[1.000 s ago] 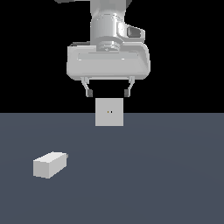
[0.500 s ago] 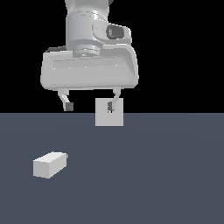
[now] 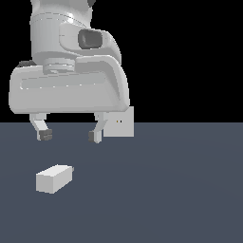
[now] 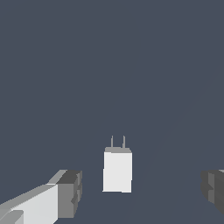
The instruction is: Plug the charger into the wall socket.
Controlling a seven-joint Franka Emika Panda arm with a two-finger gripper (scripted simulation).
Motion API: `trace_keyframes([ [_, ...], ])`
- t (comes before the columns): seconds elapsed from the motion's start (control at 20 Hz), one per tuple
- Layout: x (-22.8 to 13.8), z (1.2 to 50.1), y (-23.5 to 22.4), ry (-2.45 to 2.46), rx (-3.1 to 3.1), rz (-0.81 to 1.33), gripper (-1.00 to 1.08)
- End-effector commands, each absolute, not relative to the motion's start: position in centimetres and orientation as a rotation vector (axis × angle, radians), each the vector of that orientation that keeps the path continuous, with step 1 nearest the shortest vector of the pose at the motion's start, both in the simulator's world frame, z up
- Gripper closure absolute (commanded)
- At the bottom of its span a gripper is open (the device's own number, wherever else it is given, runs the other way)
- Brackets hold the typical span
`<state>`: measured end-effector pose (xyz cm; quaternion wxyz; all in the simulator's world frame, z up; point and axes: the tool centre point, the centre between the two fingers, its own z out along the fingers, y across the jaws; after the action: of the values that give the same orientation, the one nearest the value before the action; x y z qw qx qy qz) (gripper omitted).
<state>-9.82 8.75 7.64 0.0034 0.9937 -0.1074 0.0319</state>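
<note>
The charger (image 3: 54, 178) is a small pale block lying on the dark floor at the exterior view's left; in the wrist view the charger (image 4: 117, 171) shows two thin prongs at one end. My gripper (image 3: 69, 135) hangs open above and slightly behind it, nothing between its fingers (image 3: 45, 133). The wall socket (image 3: 120, 123), a pale upright square plate with two tiny holes, stands behind the gripper, partly covered by the hand and one finger. In the wrist view the gripper (image 4: 142, 190) straddles the charger with wide gaps on both sides.
The dark grey-blue floor (image 3: 180, 190) runs back to a black background. Nothing else stands on it.
The hand has come toward the camera, down and to the exterior view's left, now looming large above the charger. The jaws stay open. The charger and socket have not moved.
</note>
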Motion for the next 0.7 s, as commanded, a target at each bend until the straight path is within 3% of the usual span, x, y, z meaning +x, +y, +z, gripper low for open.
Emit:
trace_keyframes([
  [0.0, -10.3, 7.1, 9.4, -0.361, 3.112, 0.108, -0.92],
  [0.65, -10.9, 6.0, 10.4, -0.387, 3.107, 0.114, -0.92],
])
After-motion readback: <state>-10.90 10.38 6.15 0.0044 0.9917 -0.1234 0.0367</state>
